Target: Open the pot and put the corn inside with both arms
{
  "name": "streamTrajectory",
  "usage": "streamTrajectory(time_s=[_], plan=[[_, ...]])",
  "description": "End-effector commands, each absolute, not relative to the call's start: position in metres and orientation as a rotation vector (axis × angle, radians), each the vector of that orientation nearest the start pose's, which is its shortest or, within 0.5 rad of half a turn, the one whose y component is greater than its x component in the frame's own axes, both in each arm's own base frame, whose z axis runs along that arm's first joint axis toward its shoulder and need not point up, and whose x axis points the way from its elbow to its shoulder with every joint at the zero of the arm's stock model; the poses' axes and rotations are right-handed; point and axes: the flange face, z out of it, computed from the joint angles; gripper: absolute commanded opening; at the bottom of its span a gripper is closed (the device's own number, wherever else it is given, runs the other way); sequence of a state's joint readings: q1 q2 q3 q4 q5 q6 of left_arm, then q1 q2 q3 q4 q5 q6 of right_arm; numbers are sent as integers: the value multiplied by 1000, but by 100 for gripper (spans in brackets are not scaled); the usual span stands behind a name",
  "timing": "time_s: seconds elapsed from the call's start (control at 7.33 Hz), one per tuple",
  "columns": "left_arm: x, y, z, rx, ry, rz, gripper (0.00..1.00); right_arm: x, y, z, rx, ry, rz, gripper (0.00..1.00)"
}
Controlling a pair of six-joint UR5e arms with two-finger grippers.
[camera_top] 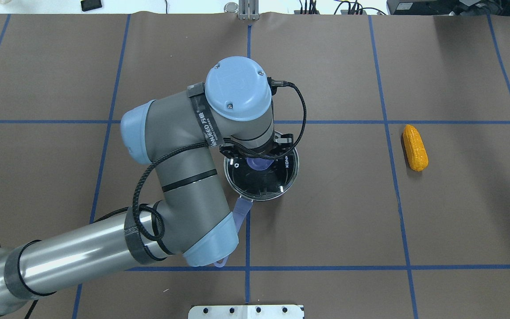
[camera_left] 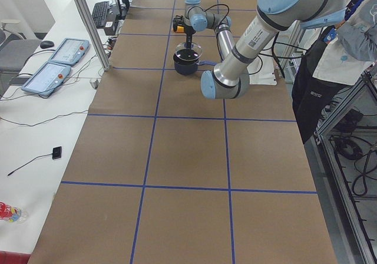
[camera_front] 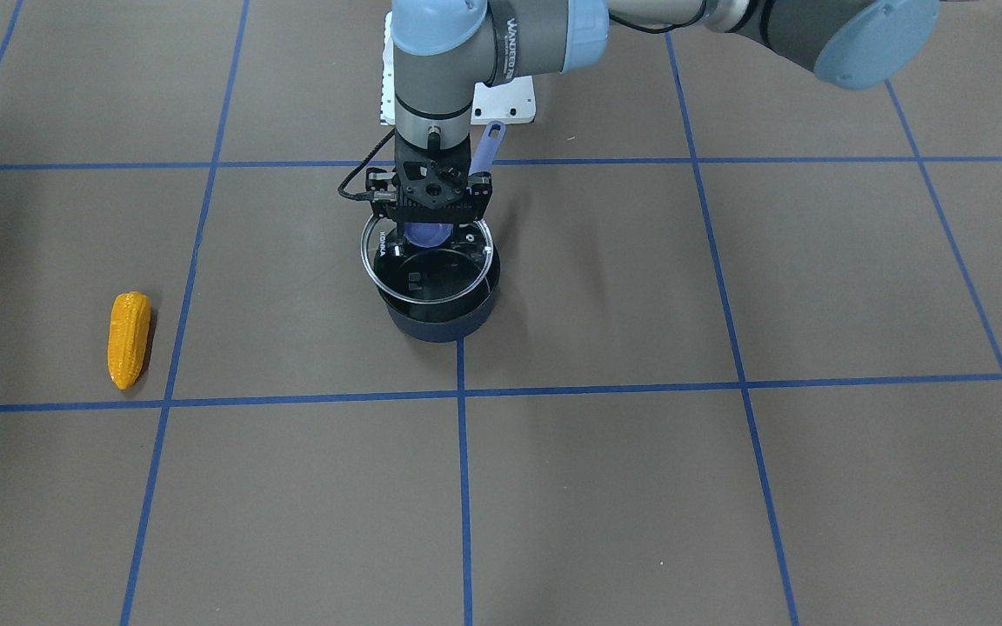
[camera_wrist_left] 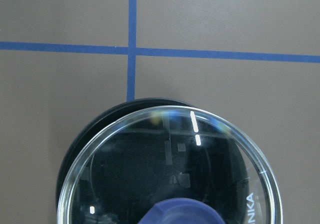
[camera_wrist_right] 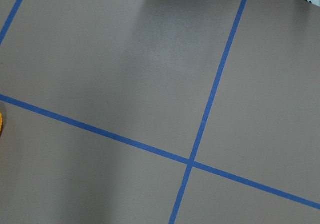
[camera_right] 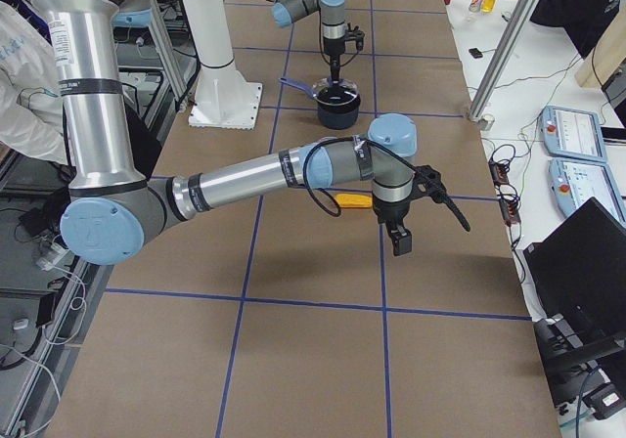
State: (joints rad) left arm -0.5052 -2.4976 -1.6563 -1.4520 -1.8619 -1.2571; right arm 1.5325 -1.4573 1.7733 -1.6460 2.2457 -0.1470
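Note:
The dark navy pot stands at the table's middle, its periwinkle handle pointing toward the robot base. My left gripper is shut on the periwinkle knob of the round glass lid. It holds the lid just above the pot, slightly offset, as the left wrist view shows. The orange-yellow corn lies flat on the table on my right side, apart from the pot. My right gripper hangs above the table near the corn. I cannot tell whether it is open or shut.
The white base mount sits behind the pot. Blue tape lines grid the brown table. Cloth and bags lie beside the table near the robot. Control pendants lie on the white side bench.

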Motion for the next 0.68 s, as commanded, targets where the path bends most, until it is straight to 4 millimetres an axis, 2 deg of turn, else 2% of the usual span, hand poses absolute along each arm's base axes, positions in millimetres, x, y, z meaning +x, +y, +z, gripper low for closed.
streamTrajectory(time_s=[0.0,0.14,0.27,0.55], plan=[[496,-405,96,157,889,49,21,50,-539,515,269,-660,-259,100],[468,-398,129,203,869,131,20,50,-539,515,268,-660,-260,100],[435,-411,158,254,834,196,20,49,-539,515,267,-660,-260,100],[390,-437,224,313,752,281,20,47,-539,515,266,-661,-263,100]])
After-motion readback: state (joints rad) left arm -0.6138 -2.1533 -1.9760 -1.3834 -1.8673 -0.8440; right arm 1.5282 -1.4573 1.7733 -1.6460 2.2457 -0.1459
